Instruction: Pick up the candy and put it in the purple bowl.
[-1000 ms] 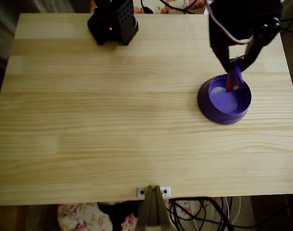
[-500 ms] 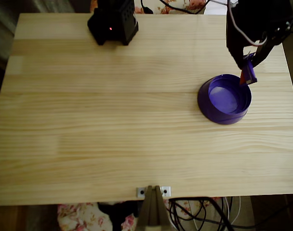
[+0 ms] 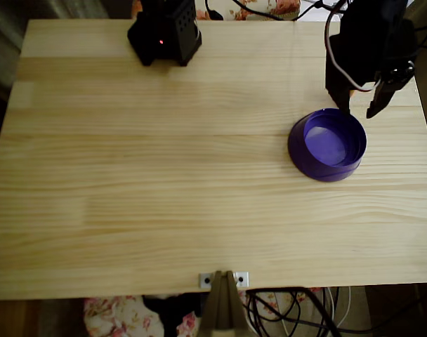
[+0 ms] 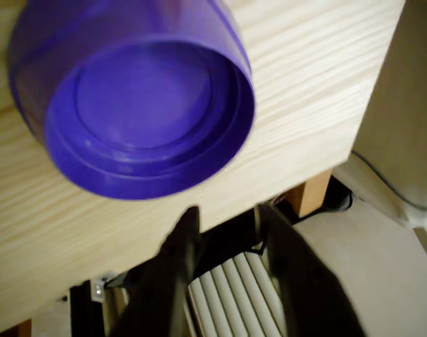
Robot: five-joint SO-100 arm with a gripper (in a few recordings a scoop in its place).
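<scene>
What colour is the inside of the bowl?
Light purple; the bowl has a darker purple outer wall. Shows best in the wrist view.

The wooden table lies bare and open across its left and middle in the overhead view, with only the purple bowl at the right and a black base at the far edge standing in the way.
</scene>
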